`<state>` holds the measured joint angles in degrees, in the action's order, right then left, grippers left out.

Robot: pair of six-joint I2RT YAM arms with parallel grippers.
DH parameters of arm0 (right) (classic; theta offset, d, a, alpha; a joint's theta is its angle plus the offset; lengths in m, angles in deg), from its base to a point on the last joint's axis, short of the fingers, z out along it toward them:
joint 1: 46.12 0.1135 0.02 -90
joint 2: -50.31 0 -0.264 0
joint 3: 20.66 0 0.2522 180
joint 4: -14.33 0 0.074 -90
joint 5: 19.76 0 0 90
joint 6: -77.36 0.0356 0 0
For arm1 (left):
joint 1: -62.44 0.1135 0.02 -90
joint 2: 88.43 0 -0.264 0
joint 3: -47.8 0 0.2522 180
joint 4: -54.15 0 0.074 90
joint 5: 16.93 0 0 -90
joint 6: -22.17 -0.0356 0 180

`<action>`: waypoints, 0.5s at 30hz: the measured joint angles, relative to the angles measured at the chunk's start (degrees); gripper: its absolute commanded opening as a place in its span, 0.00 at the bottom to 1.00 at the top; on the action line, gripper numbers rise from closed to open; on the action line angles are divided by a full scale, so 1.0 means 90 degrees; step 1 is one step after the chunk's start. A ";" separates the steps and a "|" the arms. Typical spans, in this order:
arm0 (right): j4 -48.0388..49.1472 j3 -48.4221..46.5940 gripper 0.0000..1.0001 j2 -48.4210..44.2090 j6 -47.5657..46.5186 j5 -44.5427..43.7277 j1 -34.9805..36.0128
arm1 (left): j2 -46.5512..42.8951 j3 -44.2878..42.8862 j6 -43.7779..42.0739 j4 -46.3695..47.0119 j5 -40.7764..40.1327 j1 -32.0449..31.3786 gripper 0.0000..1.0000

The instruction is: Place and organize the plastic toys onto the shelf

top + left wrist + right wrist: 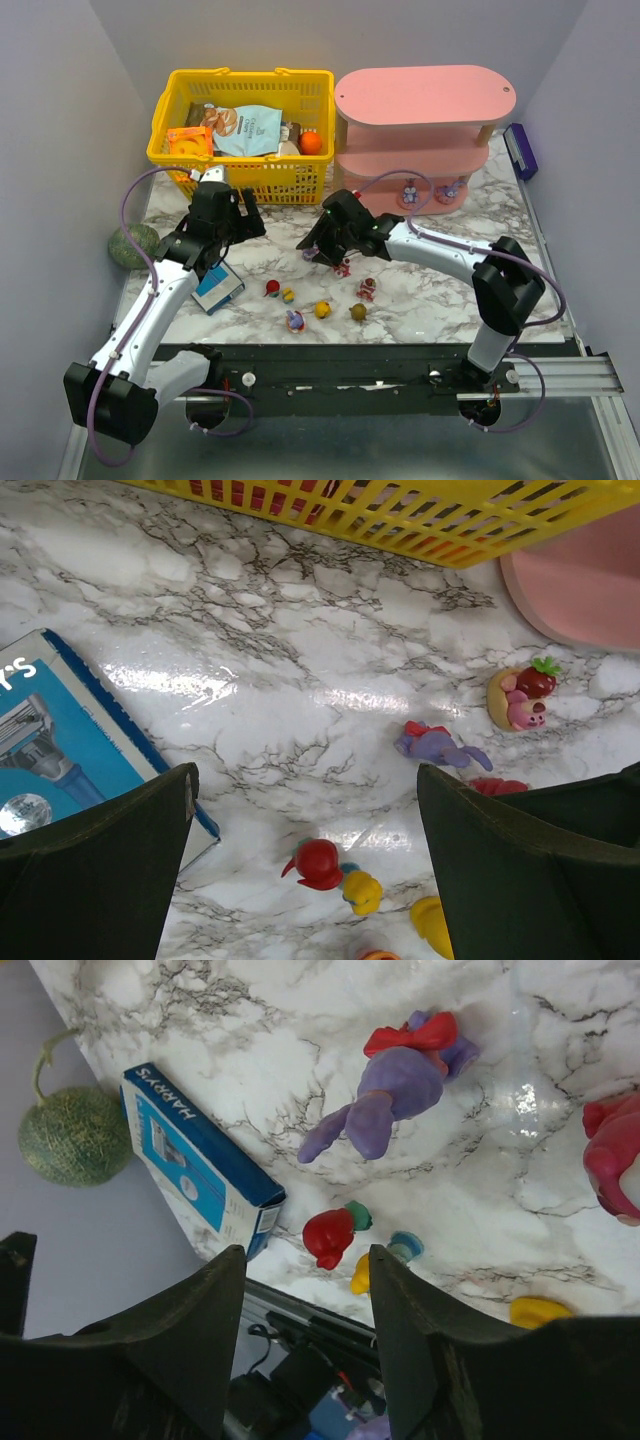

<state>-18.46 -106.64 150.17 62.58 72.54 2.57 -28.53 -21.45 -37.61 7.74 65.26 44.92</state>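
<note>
your right gripper (305,1265) is parted, holding nothing; the purple bunny toy (400,1085) lies on the worktop (250,1020) at upper centre of its wrist view, ahead of it. closing here risks pinching air or flicking it away.

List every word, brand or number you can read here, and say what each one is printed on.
"HARRY'S": white capitals along the side of the blue box, seen in the right wrist view.
The same box's face in the left wrist view: the name is cut off by the frame edge, so it cannot be read whole.
Print on the pale blue packet in the yellow basket: too small to read.
</note>
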 measured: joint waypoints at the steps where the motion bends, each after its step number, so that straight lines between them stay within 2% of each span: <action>1: 0.0005 0.0015 0.57 0.0034 0.0158 0.0002 0.0000 | -0.0002 -0.0002 0.0019 -0.0032 -0.0073 -0.0010 0.99; 15: 0.0515 0.0177 0.50 0.0121 0.1683 -0.0146 -0.0087 | 0.0000 -0.0053 0.0153 -0.0299 -0.0423 -0.0015 0.99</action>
<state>-13.82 -105.05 151.26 77.73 71.23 1.78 -28.53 -21.93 -36.24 5.06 61.46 44.79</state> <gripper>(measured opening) 0.516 0.988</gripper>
